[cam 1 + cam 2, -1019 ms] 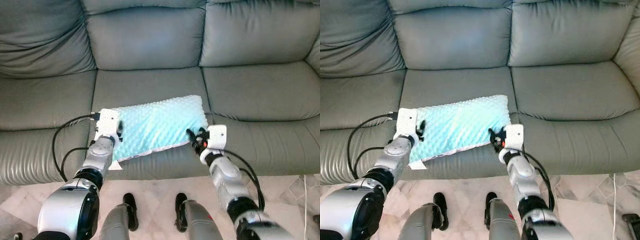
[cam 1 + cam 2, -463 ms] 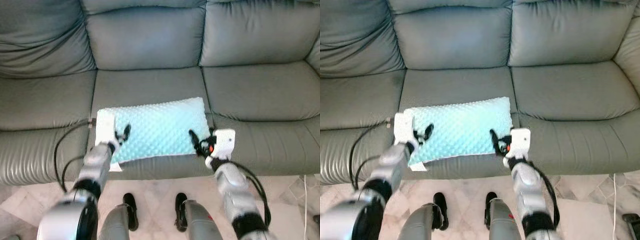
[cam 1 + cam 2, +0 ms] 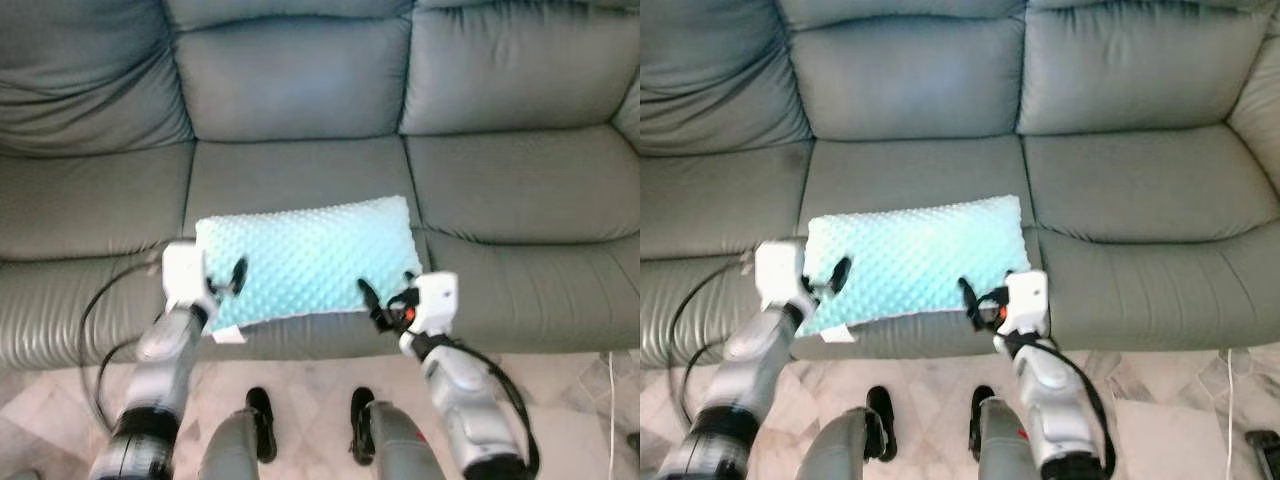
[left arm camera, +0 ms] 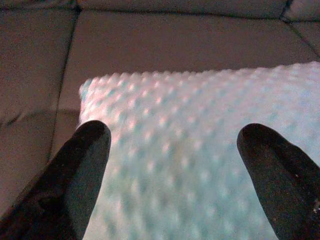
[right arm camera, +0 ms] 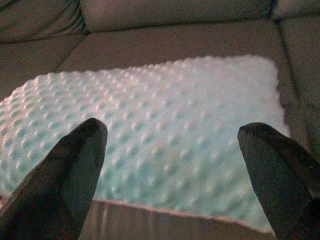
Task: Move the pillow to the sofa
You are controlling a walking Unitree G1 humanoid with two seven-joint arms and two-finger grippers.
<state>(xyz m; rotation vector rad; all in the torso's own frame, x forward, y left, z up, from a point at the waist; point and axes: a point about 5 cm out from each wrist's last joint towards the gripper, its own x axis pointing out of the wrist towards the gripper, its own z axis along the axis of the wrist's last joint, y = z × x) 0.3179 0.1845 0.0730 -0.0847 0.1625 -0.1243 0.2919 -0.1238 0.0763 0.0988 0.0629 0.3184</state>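
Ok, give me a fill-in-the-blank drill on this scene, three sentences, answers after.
1. The pillow lies on the sofa's ____ seat cushion.
2. The left pincer and right pincer both have their fingers ____.
3. The pillow's colour is light ____.

Answers: middle; open; blue

Left arm (image 3: 160,370) motion-blurred. Pillow (image 3: 308,258) near corners hidden behind both end effectors. Sofa (image 3: 300,90) cut off at picture edges. Dark object (image 3: 1262,440) at floor corner too cropped to tell.
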